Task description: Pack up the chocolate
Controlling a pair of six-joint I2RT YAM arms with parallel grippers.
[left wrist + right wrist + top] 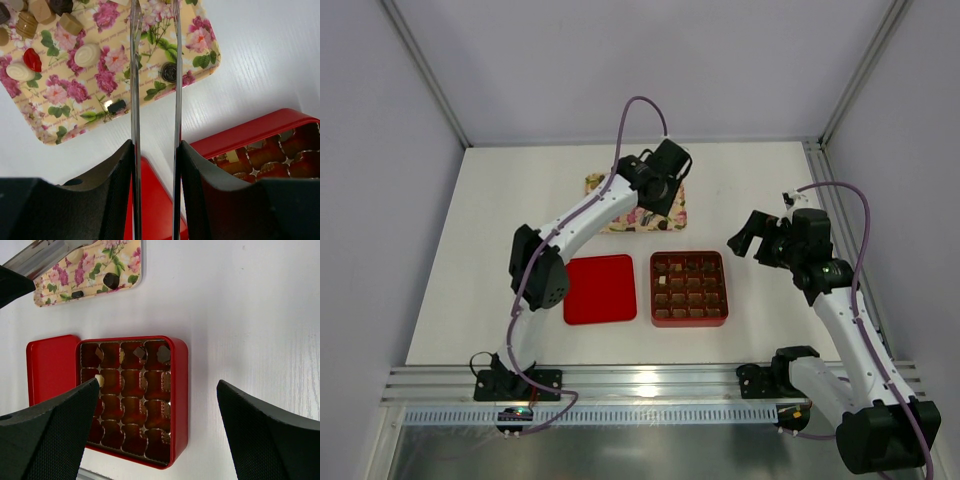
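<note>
Chocolate pieces lie on the flowered tray (60, 125): a dark round one (169, 72), a dark square one (116, 106), and pale ones (87, 54) among a cluster at the far left. My left gripper (156, 142) is shut on metal tongs (134, 75), whose blades reach over the tray; their tips are out of frame. The red box (181, 390) with its brown gridded insert holds a few pieces (163, 354) in the cells nearest the tray. My right gripper (157, 384) hangs open above the table right of the box, holding nothing.
The red lid (600, 290) lies flat just left of the box (689, 320). The tray (630, 222) sits behind them, partly under the left gripper (660, 185). The right gripper (750, 235) hovers right of the box. Metal rails run along the near table edge.
</note>
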